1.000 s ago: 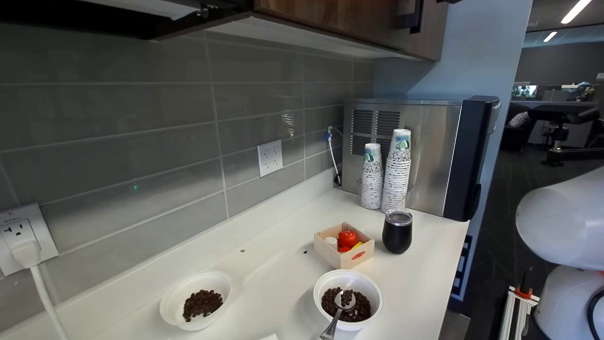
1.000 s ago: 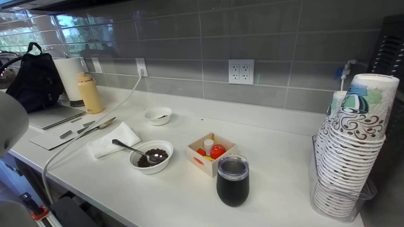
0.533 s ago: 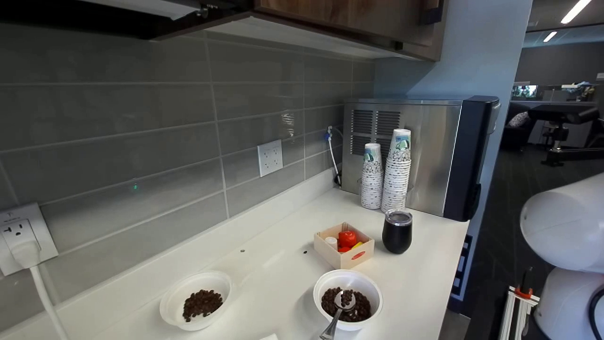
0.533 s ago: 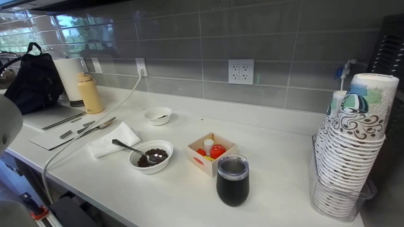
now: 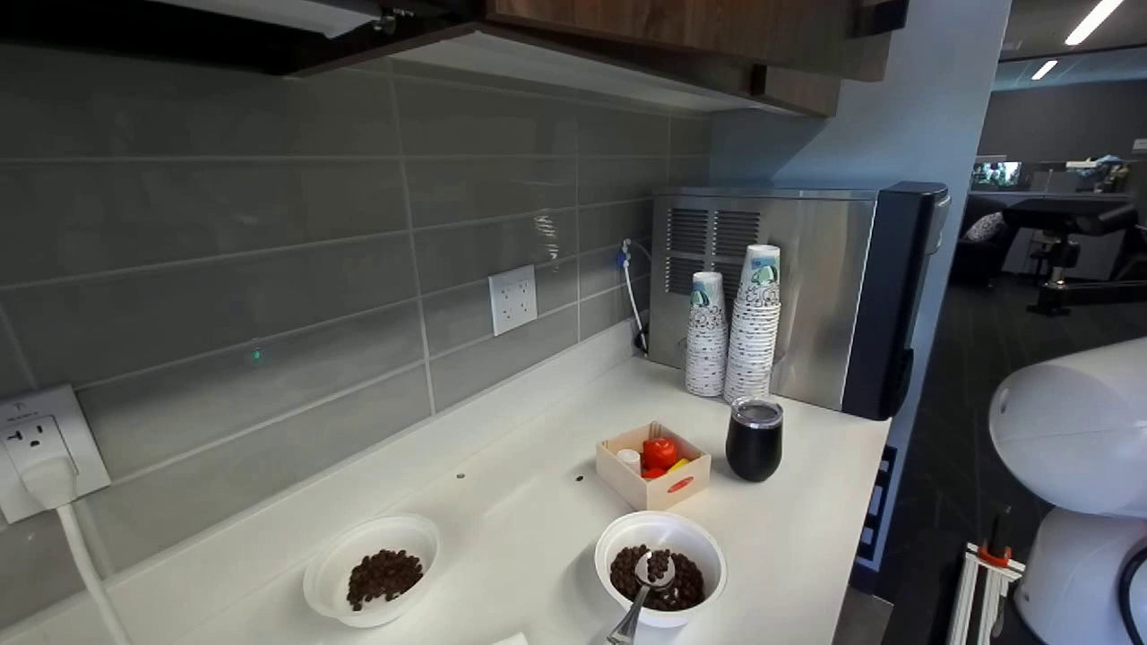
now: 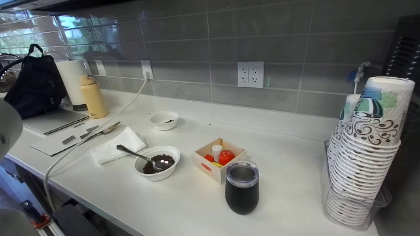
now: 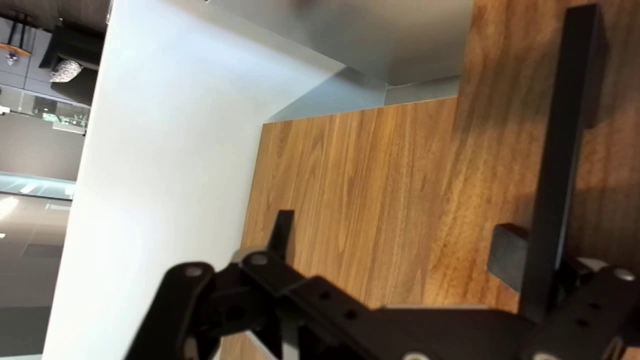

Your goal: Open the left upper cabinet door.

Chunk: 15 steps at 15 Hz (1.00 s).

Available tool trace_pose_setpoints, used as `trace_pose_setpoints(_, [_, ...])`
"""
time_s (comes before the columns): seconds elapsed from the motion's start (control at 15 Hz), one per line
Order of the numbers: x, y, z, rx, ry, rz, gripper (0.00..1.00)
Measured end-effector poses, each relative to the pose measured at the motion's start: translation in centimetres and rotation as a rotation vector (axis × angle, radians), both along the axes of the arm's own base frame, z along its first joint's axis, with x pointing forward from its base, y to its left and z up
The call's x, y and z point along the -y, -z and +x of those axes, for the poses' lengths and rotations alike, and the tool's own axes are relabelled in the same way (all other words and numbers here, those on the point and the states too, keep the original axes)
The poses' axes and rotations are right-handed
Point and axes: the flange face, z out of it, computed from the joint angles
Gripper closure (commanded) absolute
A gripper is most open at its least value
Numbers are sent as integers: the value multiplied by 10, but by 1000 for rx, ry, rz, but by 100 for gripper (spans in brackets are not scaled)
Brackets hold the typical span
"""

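The wooden upper cabinet door (image 5: 681, 36) stands ajar in an exterior view, its lower corner swung out past the cabinet underside. A dark block (image 5: 883, 16) that looks like its handle end shows at the top. In the wrist view the door (image 7: 505, 165) fills the right side and carries a black bar handle (image 7: 557, 165). My gripper (image 7: 430, 245) is open, its fingers wide apart. The handle lies between them, close beside the right finger; I cannot tell if they touch. The right fingertip is partly hidden by the handle. The gripper is out of frame in both exterior views.
A lighter wood panel (image 7: 350, 200) and a pale wall (image 7: 165, 150) lie left of the door. Below are a white counter (image 5: 538, 555), paper cup stacks (image 5: 753, 340), a steel machine (image 5: 815, 296), a black tumbler (image 6: 242, 193), a small wooden box (image 6: 210, 167) and bowls (image 5: 663, 528).
The door was flush with the cabinet a second ago and has swung outward. Its dark handle end has moved right in an exterior view. The white arm link has shifted slightly.
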Motion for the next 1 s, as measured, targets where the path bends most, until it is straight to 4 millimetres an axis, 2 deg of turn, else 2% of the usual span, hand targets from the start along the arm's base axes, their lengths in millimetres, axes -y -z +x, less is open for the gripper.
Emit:
trace_pose_setpoints(0.53, [-19,2,-56,-4,48,-1,0])
trace_pose_setpoints(1.0, [-29,3,-75,-11,65,-13,0])
